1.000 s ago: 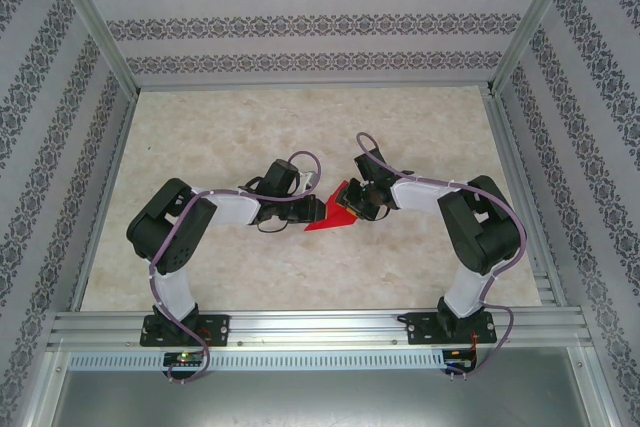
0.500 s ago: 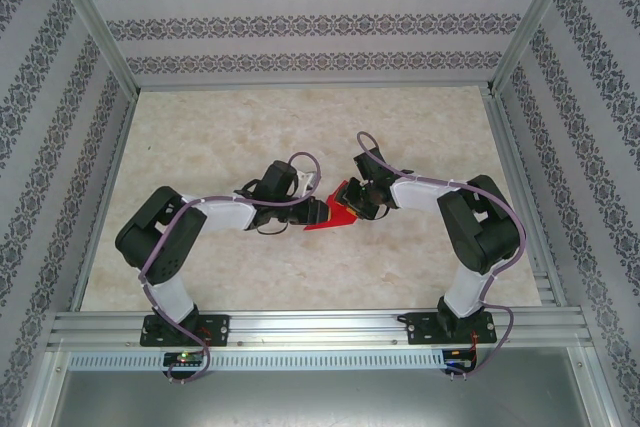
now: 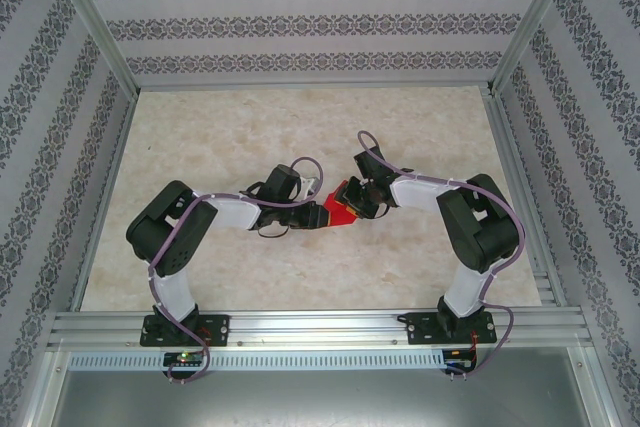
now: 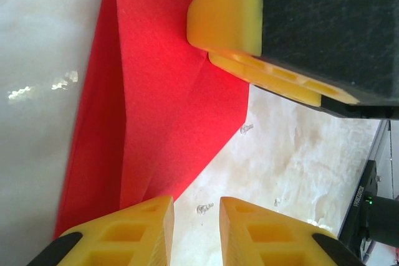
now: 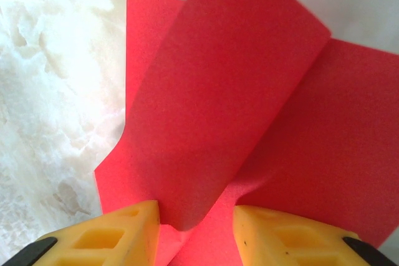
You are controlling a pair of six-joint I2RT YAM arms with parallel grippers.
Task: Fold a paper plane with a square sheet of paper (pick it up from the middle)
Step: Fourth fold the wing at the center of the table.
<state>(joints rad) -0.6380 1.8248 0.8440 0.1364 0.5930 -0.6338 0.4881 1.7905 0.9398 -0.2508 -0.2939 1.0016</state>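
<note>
**Desk:** Where's the sheet, and what are your claws doing?

**Me:** The square sheet of paper (image 3: 338, 215) lies in the middle of the table (image 3: 250, 127), between my two arms and already partly folded. My left gripper (image 4: 196, 228) sits at its near edge with the jaws a narrow gap apart. I see bare table through that gap, so it is released and holding nothing, though one finger overlaps the paper's edge. My right gripper (image 5: 196, 235) comes in from the other side with its jaws apart and a raised flap curling up between them. I can't tell whether it is pinching that flap or only straddling it. On the left wrist camera one of its fingertips (image 4: 227, 14) looks to be resting on the paper.

**Desk:** How do you expect the paper to behave?

**Me:** I judge it thin, very light and limp. It holds a crease once pressed, but any stray pinch will mark it for good, and a hard squeeze may crumple or tear it. The table looks smooth, so I expect the sheet to skate away if I push it sideways without pinning it.

**Desk:** So where do you take hold?

**Me:** I'd pin it near the existing crease with one fingertip, pressing straight down. I'd grip only the free edge of the raised flap with the other claw, lightly, and well clear of the corners.
</note>
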